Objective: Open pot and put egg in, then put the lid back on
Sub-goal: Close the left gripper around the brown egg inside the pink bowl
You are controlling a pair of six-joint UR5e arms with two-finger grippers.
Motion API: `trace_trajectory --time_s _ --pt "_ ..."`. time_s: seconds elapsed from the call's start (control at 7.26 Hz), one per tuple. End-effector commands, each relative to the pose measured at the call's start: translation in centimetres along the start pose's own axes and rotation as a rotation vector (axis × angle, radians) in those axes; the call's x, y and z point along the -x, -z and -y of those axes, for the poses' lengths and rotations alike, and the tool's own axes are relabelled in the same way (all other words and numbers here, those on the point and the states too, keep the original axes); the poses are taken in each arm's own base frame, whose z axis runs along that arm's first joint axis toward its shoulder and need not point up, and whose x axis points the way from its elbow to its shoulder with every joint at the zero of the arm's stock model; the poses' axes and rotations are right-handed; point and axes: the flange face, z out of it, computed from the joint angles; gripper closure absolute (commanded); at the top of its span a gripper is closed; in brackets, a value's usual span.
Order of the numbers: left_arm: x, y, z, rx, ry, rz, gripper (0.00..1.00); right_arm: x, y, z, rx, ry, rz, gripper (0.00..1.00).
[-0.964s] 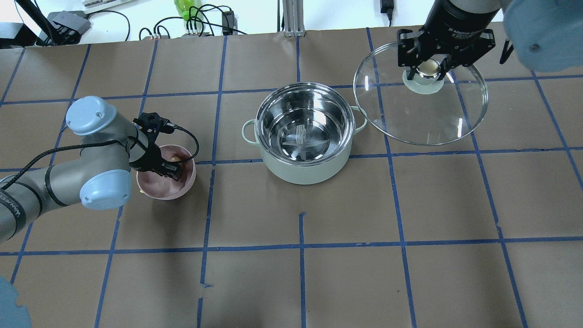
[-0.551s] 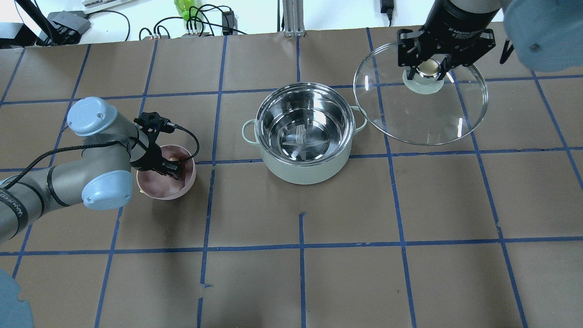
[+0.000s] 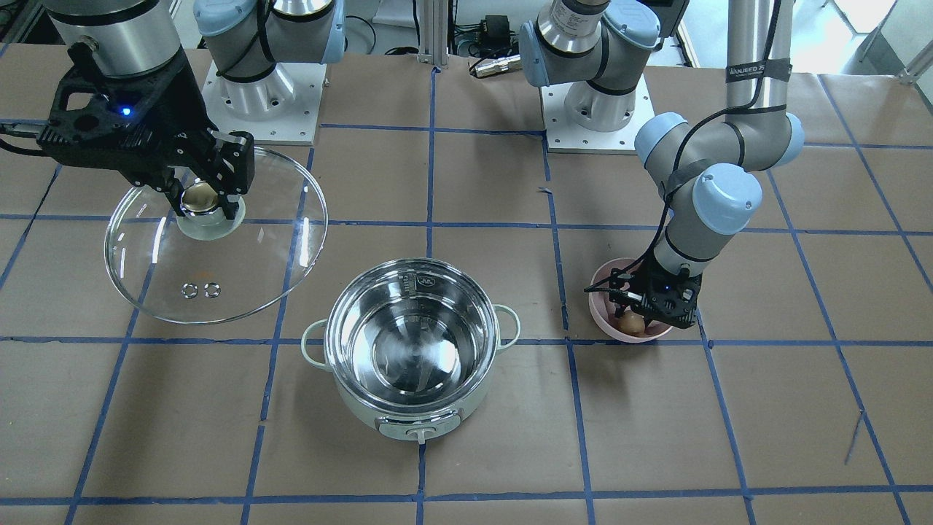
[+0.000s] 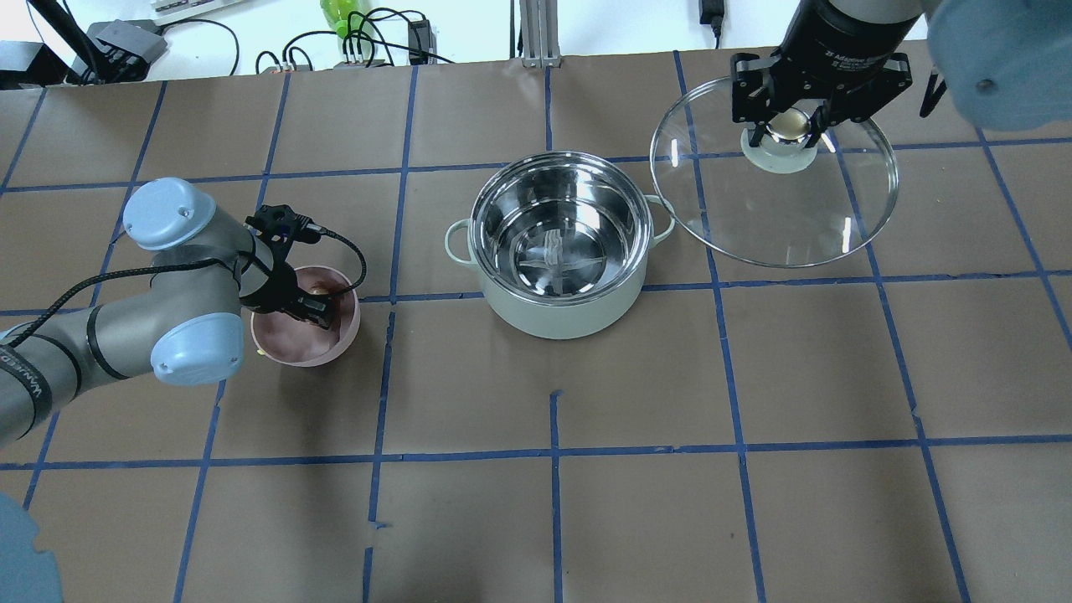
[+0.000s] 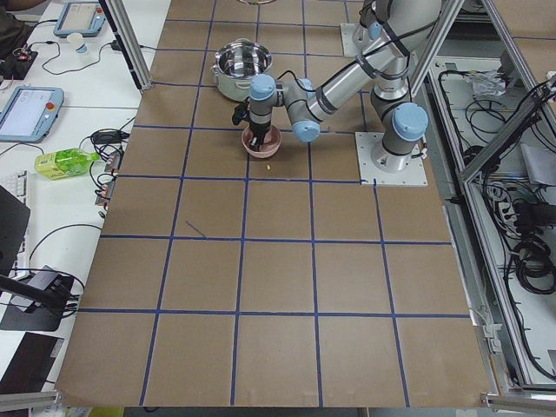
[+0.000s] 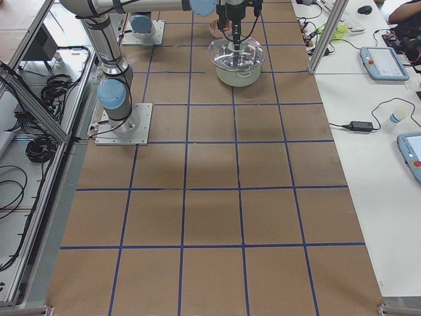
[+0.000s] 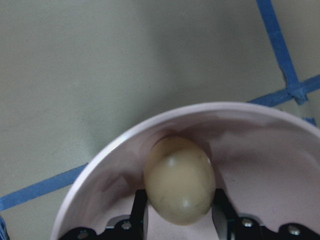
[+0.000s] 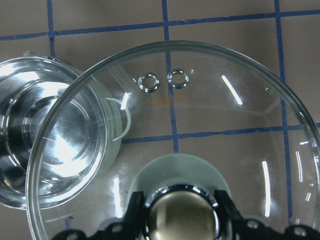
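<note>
While my right pincer (image 4: 787,126) clamps the knob (image 8: 181,215) of the glass lid (image 4: 779,209), held at two o'clock from the pot (image 4: 561,314), the pot stands open and gleaming mid-table (image 4: 670,502). At the pot's nine o'clock, inside the pink bowl (image 4: 293,356), my left pincer (image 4: 316,308) straddles the brown egg (image 7: 180,180) with both fingers.

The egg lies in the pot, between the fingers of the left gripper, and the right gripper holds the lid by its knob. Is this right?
No. The egg lies in the pink bowl, not in the pot, as the left wrist view shows. The rest is right.
</note>
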Motion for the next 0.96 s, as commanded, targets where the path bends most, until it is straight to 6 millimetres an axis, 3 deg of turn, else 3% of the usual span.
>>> trace_trajectory --time_s 0.0,0.55,0.83 --pt "0.09 0.17 0.13 -0.018 -0.001 0.014 0.46 0.0 0.01 0.03 -0.001 0.0 0.0 0.99" --pt "0.11 0.09 0.21 -0.019 -0.001 0.011 0.34 0.0 0.01 0.03 -0.001 0.0 0.0 0.99" --pt "0.01 -0.02 0.19 -0.019 0.002 0.009 0.34 0.0 0.08 0.05 -0.002 0.0 0.0 0.99"
